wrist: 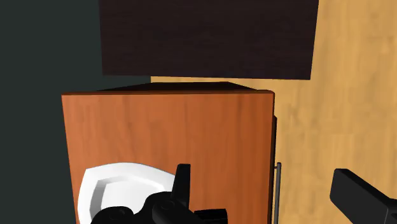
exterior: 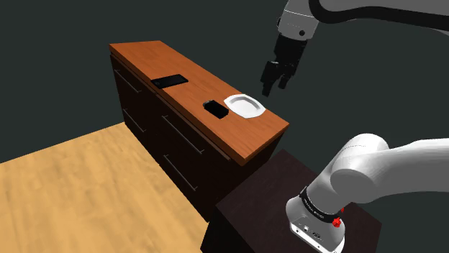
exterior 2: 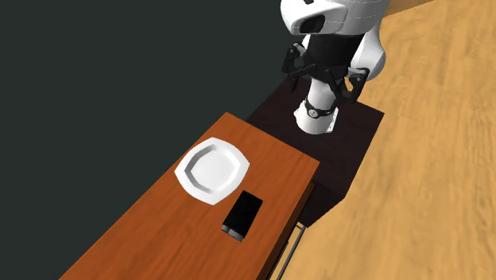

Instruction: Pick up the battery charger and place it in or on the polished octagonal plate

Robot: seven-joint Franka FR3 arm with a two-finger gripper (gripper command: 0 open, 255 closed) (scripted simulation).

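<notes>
Fingers (exterior: 275, 77) hang apart and empty, high over the counter (exterior: 165, 61) end nearest the stand (exterior: 288, 194). White plate (exterior: 246, 106) sits below them. Black charger (exterior: 214, 108) lies just beside the plate, beyond it from the fingers, long axis along the counter's front edge.
</notes>
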